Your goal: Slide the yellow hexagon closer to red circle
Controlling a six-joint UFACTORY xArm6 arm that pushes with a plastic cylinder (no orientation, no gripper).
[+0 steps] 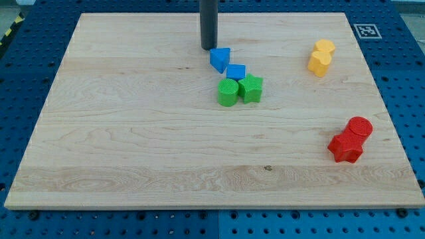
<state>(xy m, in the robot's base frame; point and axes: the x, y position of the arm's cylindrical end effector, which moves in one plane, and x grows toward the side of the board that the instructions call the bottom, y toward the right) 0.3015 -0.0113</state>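
Observation:
The yellow hexagon (325,47) sits at the view's upper right, touching a second yellow block (319,63) just below it. The red circle (360,127) is at the right, lower down, touching a red star-like block (345,147). My tip (208,48) is a dark rod near the top centre, far left of the yellow blocks, just up and left of a blue triangular block (220,58).
A blue block (236,72), a green cylinder (228,91) and a green star-like block (251,87) cluster below my tip. The wooden board (133,133) lies on a blue perforated table. A fiducial marker (366,30) sits at the top right corner.

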